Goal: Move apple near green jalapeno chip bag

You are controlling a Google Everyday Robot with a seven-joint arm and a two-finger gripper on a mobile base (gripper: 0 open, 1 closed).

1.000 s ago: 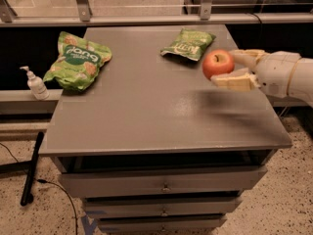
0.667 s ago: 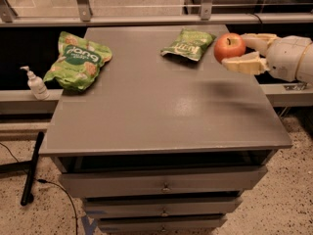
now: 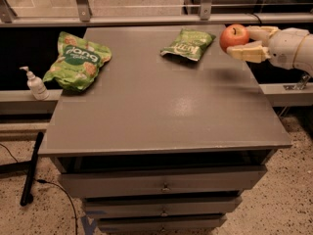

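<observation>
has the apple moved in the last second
Yes. Held in the gripper at the right edge of the table, the apple has gone farther back and right, now level with the green jalapeno chip bag, which stayed put.

Single arm [image 3: 299, 47] enters at right edge of view, upper part, reaching left, roughly level. White rounded wrist [image 3: 286, 45] behind cream fingers [image 3: 247, 53]. Gripper [image 3: 238, 41] at upper right, raised in air. One finger shows above, other below in view. Jaws clamped on apple [image 3: 233, 36], gripped at fingertips, apple protruding left, stem up. Rest of arm out of view.
</observation>
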